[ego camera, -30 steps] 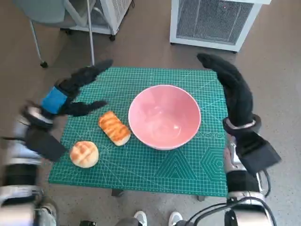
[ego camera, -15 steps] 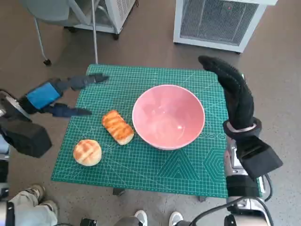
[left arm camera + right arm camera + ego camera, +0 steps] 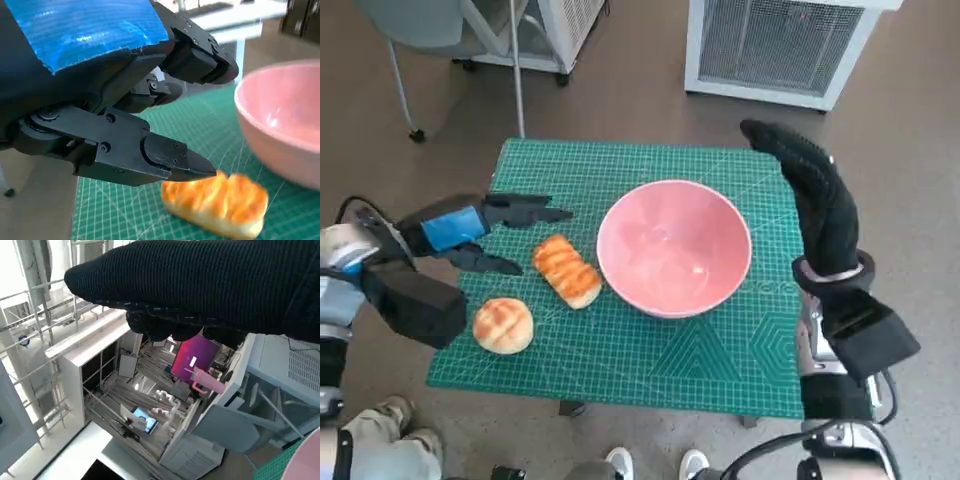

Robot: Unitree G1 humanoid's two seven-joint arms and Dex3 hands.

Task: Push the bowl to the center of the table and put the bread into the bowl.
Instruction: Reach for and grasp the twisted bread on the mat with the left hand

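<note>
Left hand open beside the long bread; bowl mid-mat.

The pink bowl (image 3: 674,247) sits upright about the middle of the green mat (image 3: 650,345), with nothing in it. Just to its left lies the long bread (image 3: 566,270), close to the bowl's rim; a round bun (image 3: 502,325) lies nearer the robot, apart from both. The left hand (image 3: 480,232) hangs at the mat's left side with its fingers (image 3: 150,155) spread and holding nothing; in the left wrist view one fingertip is just over the end of the long bread, and contact cannot be told. The right hand (image 3: 815,195) stands along the mat's right edge, near the bowl, gloved fingers together and stretched out, holding nothing.
</note>
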